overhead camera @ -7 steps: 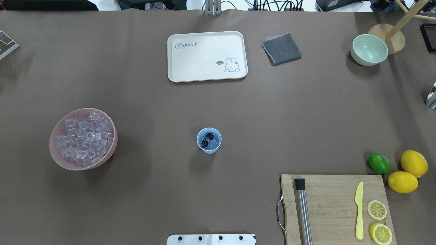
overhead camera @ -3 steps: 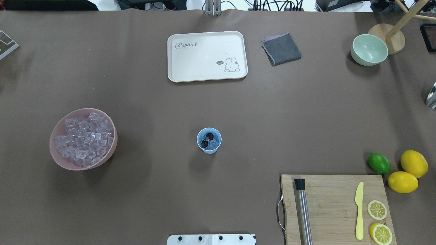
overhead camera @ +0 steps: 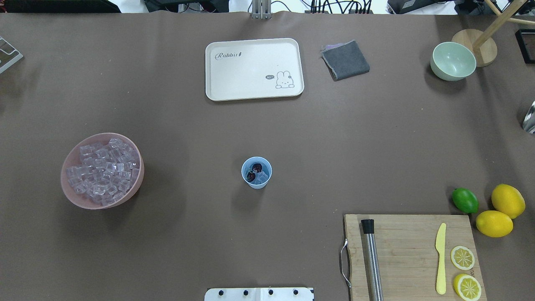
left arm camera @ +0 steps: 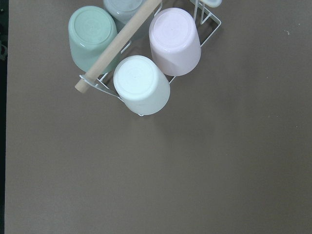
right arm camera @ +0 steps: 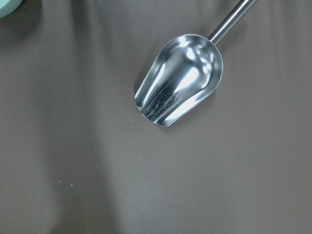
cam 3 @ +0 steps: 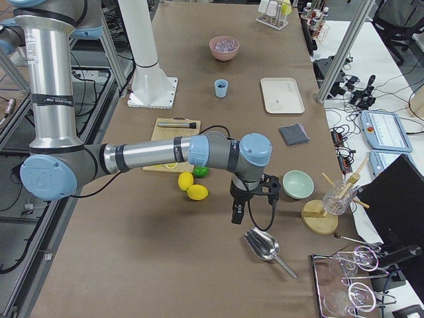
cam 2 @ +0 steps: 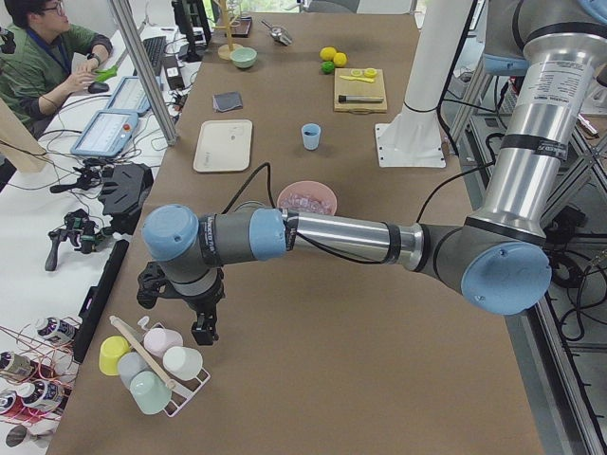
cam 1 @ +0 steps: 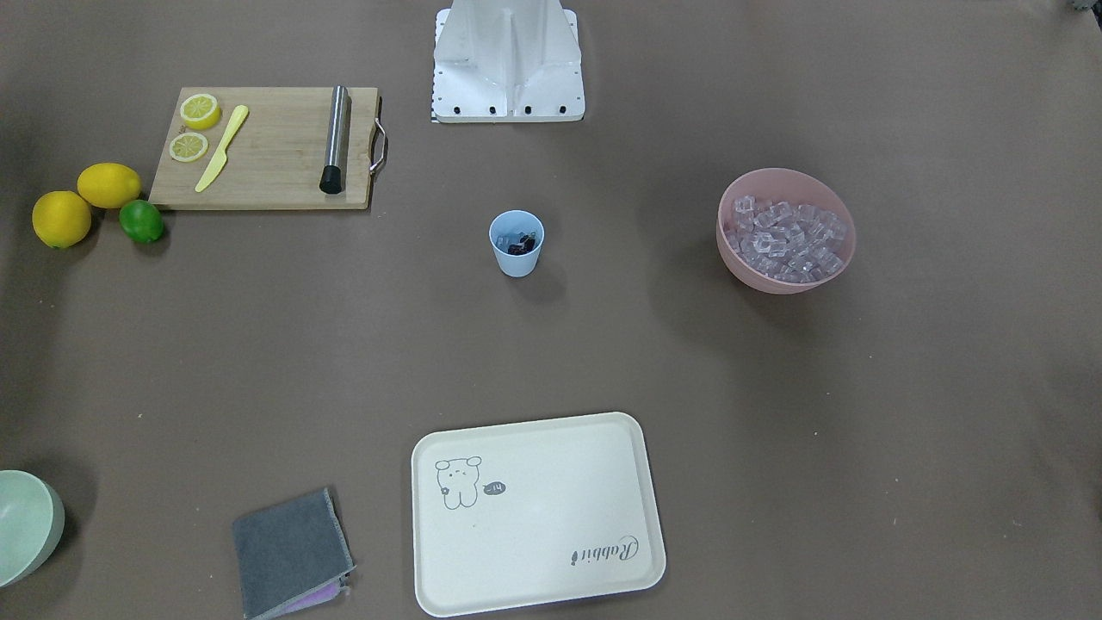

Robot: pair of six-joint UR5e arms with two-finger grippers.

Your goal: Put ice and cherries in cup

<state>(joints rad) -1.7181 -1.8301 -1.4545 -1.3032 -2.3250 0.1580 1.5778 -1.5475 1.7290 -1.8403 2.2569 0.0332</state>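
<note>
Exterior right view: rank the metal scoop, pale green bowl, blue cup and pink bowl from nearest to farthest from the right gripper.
1. metal scoop, right beside the right gripper, toward the table's near end.
2. pale green bowl, a little further off, on the operators' side.
3. cup, mid-table.
4. pink bowl, toward the far end.

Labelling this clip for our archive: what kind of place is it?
Probably a robotics lab staged as a drinks counter: an industrial robot arm, a person at a cabled desk, plus cup, ice and lemons.
</note>
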